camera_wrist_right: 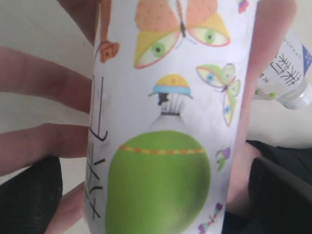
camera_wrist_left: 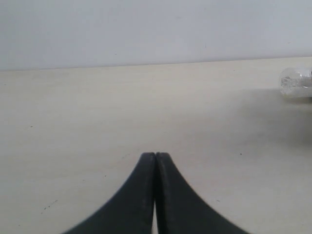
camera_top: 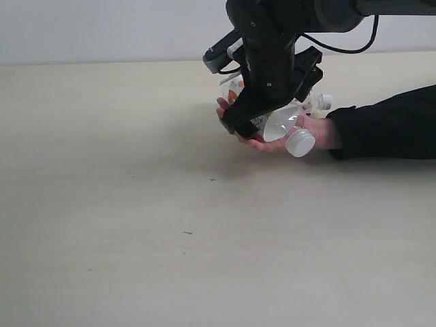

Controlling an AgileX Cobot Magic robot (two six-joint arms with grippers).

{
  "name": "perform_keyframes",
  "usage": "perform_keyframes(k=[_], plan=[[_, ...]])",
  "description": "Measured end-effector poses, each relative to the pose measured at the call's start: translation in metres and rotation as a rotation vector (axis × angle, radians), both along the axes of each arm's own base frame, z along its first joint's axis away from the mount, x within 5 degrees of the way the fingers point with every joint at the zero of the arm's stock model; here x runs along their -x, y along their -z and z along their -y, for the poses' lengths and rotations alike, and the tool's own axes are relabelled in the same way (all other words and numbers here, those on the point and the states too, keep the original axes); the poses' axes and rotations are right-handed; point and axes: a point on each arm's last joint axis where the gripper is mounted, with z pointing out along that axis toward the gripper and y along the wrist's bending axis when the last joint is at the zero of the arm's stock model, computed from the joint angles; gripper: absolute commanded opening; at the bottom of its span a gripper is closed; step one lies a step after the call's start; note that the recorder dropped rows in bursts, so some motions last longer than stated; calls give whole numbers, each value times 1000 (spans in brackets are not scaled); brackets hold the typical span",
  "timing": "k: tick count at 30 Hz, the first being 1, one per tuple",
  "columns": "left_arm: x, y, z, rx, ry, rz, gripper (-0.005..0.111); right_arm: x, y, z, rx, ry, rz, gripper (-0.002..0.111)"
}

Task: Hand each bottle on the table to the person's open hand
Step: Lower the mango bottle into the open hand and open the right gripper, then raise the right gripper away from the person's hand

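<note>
A clear bottle with a white label and a green spot (camera_wrist_right: 161, 146) lies across the person's open hand (camera_top: 262, 143), its white cap (camera_top: 300, 142) pointing toward the front of the table (camera_top: 136, 204). My right gripper (camera_top: 262, 117) hangs over it. The black fingers (camera_wrist_right: 29, 195) stand either side of the bottle, with skin showing in both gaps. A slim bottle with a white-and-blue label (camera_wrist_right: 287, 73) lies behind the hand. My left gripper (camera_wrist_left: 155, 156) is shut on nothing, high over bare table, with a clear bottle's end (camera_wrist_left: 295, 83) far off.
The person's arm in a black sleeve (camera_top: 388, 126) lies along the table from the right edge. A pale wall (camera_top: 102, 27) runs behind the table's far edge. A few dark specks (camera_top: 187, 233) mark the surface.
</note>
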Motion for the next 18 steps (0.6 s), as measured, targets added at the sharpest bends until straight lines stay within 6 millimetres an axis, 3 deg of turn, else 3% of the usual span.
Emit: perform_keyframes(k=[4, 7, 10, 12, 14, 18], plan=[[0, 0, 0, 0, 0, 0, 3, -1, 0, 1, 8, -6, 5, 99], [0, 0, 0, 0, 0, 0, 3, 1, -13, 2, -7, -11, 29, 99], [0, 0, 0, 0, 0, 0, 3, 9, -44, 7, -46, -11, 74, 96], [0, 0, 0, 0, 0, 0, 3, 18, -66, 10, -86, -18, 80, 87], [0, 0, 0, 0, 0, 0, 3, 26, -81, 13, -133, -10, 78, 70], [0, 0, 0, 0, 0, 0, 3, 49, -117, 37, -236, 30, 105, 16]])
